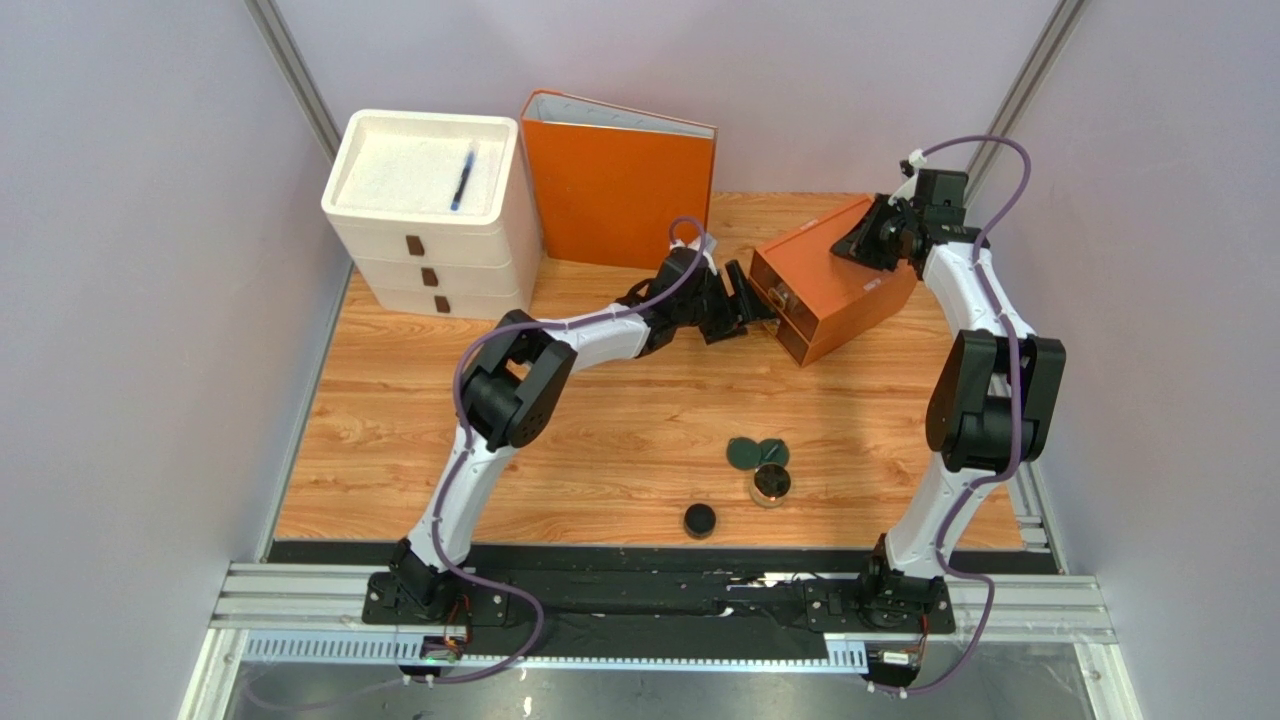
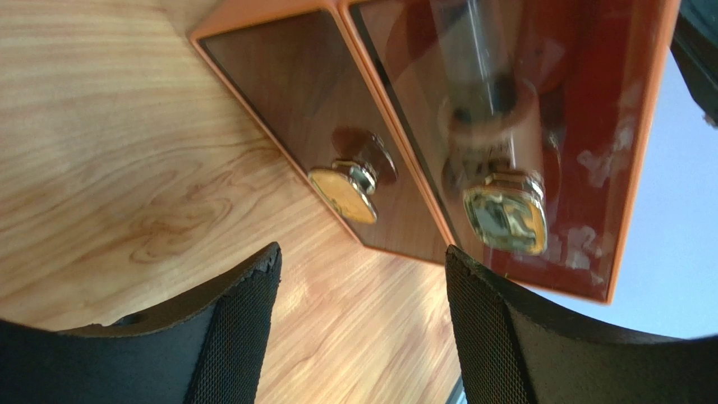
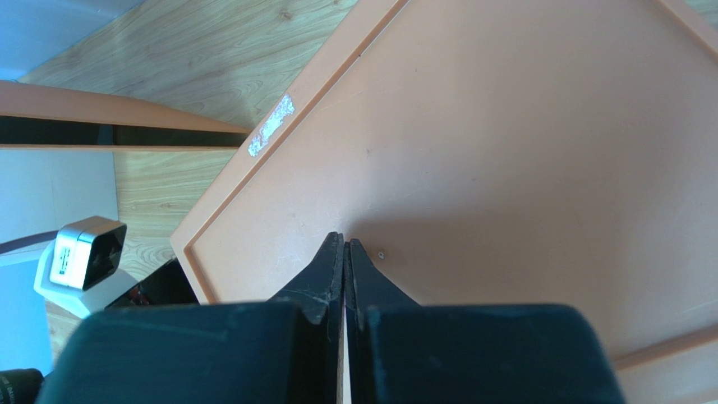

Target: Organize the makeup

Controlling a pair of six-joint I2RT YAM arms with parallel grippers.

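Black pot (image 1: 699, 521) lies well apart from spread left claw (image 2: 362, 257) and pressed-together right claw (image 3: 345, 241).

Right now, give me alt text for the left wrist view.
Open left gripper faces an orange drawer box on a wooden table; its two glossy drawer fronts carry two square gold knobs.

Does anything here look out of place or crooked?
Yes. The orange drawer box sits turned at an angle to the edges of the table, while the white drawer unit stands nearly square. A blue pen lies alone on that unit's top.
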